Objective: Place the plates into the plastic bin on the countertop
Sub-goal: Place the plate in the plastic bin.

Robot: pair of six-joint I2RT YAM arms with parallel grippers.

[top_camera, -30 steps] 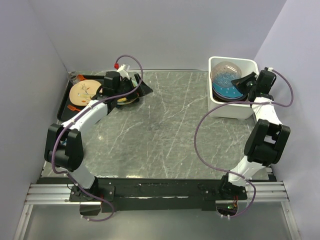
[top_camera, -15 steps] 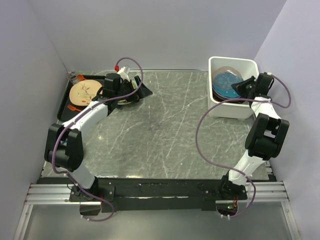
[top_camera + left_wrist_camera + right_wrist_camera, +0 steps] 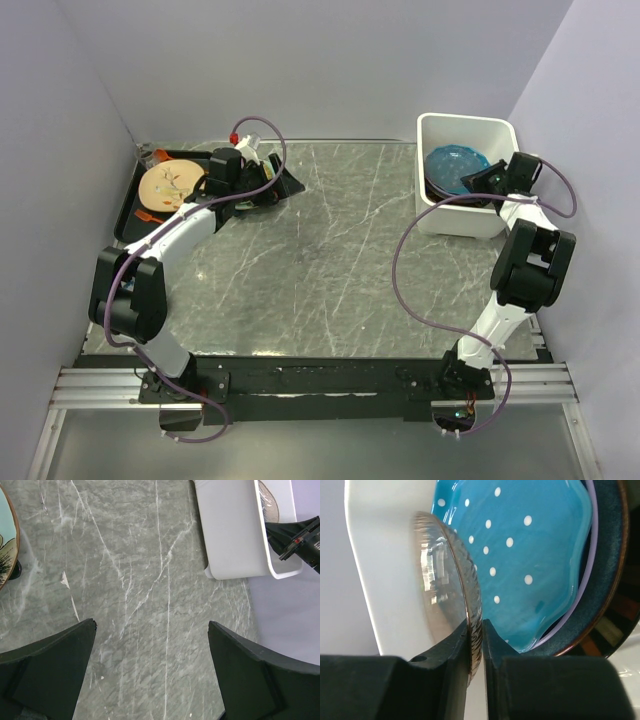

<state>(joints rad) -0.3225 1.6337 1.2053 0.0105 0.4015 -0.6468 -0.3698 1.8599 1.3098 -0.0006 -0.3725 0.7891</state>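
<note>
Placing step at two o'clock, with right fingers pinching the rim of a clear plate on edge inside the plastic bin over the teal dotted plate, left fingers spread wide at ten o'clock; next, likely letting go gently, then withdrawing.

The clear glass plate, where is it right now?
In the right wrist view the clear glass plate stands on edge between the right gripper's fingers, inside the plastic bin, beside the teal dotted plate.
</note>
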